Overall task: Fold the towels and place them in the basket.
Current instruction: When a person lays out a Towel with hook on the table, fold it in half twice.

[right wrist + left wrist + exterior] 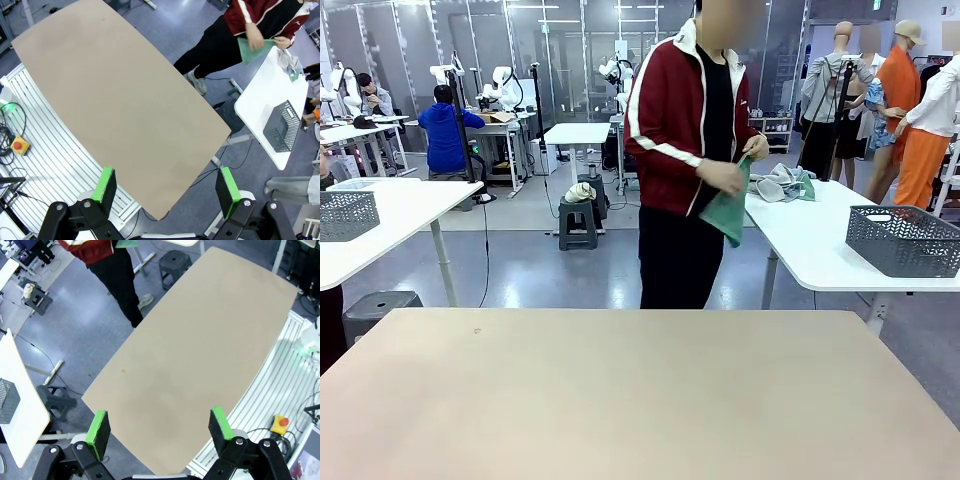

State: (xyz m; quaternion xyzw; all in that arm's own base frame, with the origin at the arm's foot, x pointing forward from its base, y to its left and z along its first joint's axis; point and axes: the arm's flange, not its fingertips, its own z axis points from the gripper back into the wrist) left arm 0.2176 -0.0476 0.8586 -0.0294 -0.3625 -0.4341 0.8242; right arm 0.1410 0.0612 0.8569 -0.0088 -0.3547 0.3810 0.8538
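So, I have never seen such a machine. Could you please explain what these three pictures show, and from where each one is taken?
It is a robot with two arms at a beige table. The front picture looks across that table at a person standing on the far side. The other two pictures come from cameras on the wrists, looking down along the fingers. The left gripper and the right gripper are the black claws with green pads; both are open and hold nothing. The person holds a green towel in both hands, beside a white side table. On that table lie more cloths and a dark grey basket.
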